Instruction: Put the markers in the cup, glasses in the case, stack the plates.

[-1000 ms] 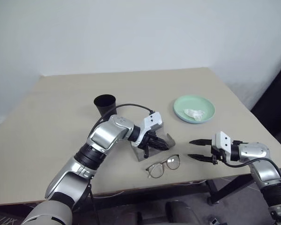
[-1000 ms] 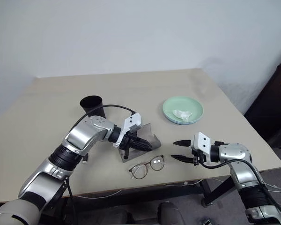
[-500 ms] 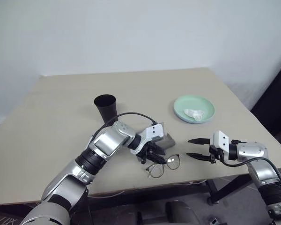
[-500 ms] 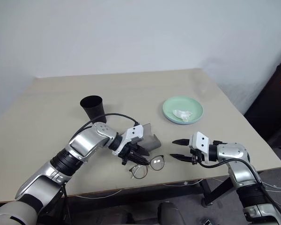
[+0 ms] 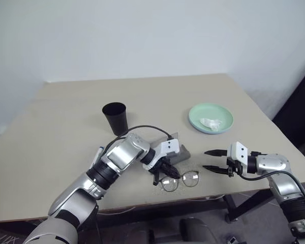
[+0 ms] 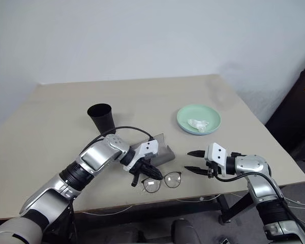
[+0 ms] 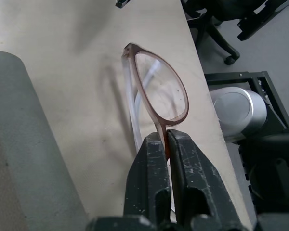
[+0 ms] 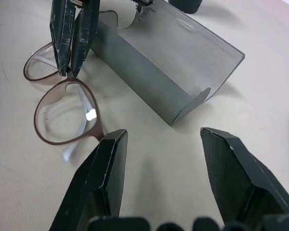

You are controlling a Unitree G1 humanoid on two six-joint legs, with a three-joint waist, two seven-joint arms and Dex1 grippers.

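The wire-frame glasses (image 5: 181, 180) lie near the table's front edge, just in front of the open grey case (image 5: 179, 152). My left gripper (image 5: 167, 175) is shut on their bridge, between the two lenses; the left wrist view shows one lens (image 7: 161, 91) past the clamped fingers (image 7: 149, 159). My right gripper (image 5: 213, 160) hovers open a little to the right of the glasses (image 8: 67, 113), with nothing in it. The black cup (image 5: 115, 116) stands upright behind my left arm. A mint green plate (image 5: 223, 122) sits at the back right. A slim white marker with a blue end (image 5: 98, 152) peeks out beside my left forearm.
A crumpled white paper (image 5: 211, 122) lies in the green plate. The table's front edge runs close below the glasses, with black chair parts (image 7: 231, 29) on the floor beyond it. Bare tabletop stretches to the left and the rear.
My left gripper came down from the case toward the front edge, opened, and shut on the glasses' bridge. The glasses shifted slightly. My right arm kept still.
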